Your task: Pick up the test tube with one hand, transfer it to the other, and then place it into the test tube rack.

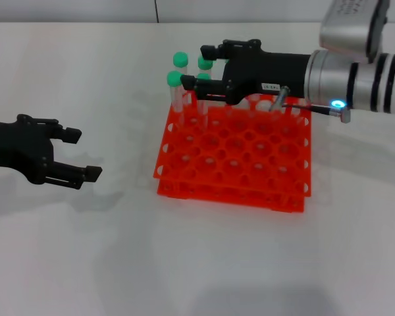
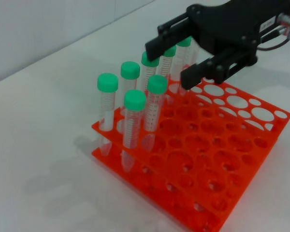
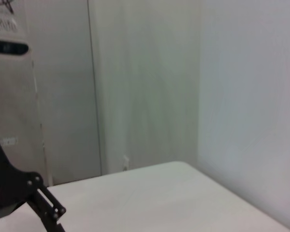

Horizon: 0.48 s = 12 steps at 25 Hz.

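Over rack (image 1: 234, 155), far-left corner: right end effector (image 1: 202, 64), fingers spread, gripping nothing.
Tube (image 2: 148, 78): upright in a hole, green cap between the spread fingers, seemingly clear of both.
Left end effector (image 1: 78, 154): open, empty, low over tabletop (image 1: 197, 263), well apart from rack.
Risk: fingertips (image 2: 153, 48) knocking neighbouring tubes (image 2: 131, 99); cause, tight spacing of caps.
Risk: rack lifting with tube; cause, tilted pull.

Capped tubes (image 2: 129, 113) crowd the rack's (image 1: 250, 191) far-left corner; remaining holes stand unobstructed.
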Each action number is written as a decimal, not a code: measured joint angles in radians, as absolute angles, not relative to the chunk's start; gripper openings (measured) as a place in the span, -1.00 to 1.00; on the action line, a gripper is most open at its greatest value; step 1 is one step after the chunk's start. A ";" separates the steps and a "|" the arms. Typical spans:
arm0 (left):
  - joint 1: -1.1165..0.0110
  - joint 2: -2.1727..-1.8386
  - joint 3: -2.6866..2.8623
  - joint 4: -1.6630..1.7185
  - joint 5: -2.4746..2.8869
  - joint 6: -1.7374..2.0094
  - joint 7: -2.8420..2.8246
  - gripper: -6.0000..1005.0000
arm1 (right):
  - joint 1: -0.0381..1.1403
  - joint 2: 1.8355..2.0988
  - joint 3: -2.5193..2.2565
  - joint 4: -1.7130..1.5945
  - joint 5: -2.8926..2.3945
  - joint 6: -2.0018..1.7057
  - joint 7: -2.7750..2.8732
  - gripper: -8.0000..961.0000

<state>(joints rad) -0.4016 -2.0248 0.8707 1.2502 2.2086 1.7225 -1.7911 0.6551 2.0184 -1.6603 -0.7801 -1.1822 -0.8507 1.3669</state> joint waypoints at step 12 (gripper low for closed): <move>-0.396 -2.031 0.832 1.250 2.184 1.727 -1.772 0.76 | 0.495 1.974 -1.482 -0.940 -1.350 -1.007 1.509 0.73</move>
<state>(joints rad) -0.3961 -2.0308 0.8324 1.2502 2.1842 1.7266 -1.7718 0.4952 1.9739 -1.4825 -0.9397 -1.3499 -1.0072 1.5085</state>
